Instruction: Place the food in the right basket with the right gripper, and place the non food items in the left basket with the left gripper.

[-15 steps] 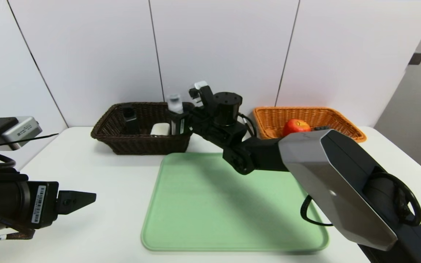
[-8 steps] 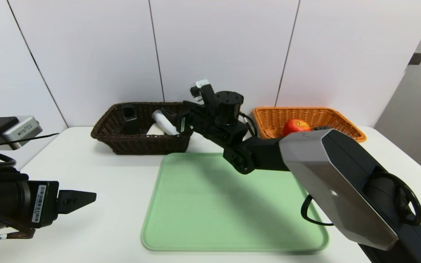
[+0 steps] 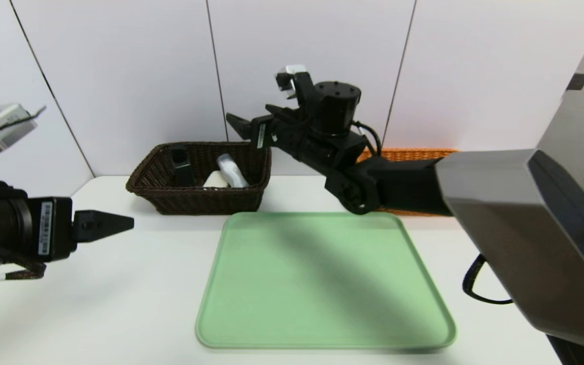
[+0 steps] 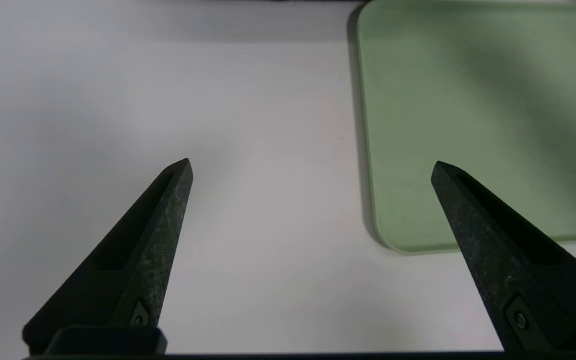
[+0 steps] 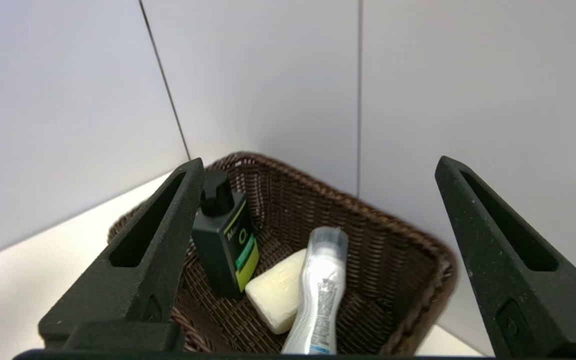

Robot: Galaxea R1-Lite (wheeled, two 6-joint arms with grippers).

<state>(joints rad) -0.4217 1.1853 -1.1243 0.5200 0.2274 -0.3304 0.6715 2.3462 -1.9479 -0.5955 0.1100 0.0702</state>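
Dark woven wicker basket (image 5: 413, 260), glossy tube bottle (image 5: 318, 295), rounded soap bar (image 5: 275, 295)

Two baskets (image 3: 198, 200) (image 3: 408, 153), one tray (image 3: 322, 284), two bottles (image 3: 182, 167) (image 3: 232, 171), one soap (image 3: 214, 179).

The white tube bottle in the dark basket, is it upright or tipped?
Tipped: the white tube bottle leans against the soap bar inside the dark basket.
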